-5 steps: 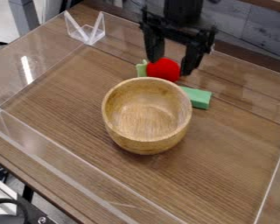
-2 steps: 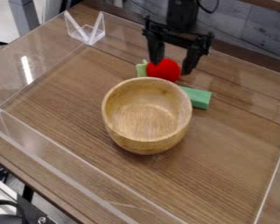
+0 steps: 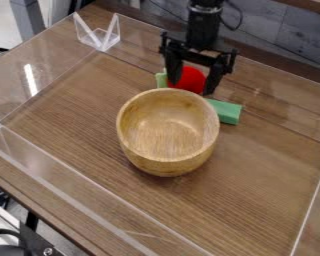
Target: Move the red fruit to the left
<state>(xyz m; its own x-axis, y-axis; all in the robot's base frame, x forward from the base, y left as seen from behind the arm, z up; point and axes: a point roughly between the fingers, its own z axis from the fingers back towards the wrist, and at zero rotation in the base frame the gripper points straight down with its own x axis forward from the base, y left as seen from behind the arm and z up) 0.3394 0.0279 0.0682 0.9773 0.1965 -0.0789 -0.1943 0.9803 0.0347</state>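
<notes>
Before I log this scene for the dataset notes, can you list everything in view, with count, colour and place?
red fruit: one, bright red, behind the bowl, between the open gripper fingers
wooden bowl: one, light wood, upright at the table's middle, nothing inside
green block: one, green, flat, right of and behind the bowl, partly hidden
clear stand: one, transparent, far left corner
clear wall: transparent panels around the table
table: one, dark wood grain
gripper: one, black, pointing down, open around the fruit

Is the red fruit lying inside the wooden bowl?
No, the red fruit sits on the table behind the wooden bowl, between the fingers of the open gripper.
</notes>
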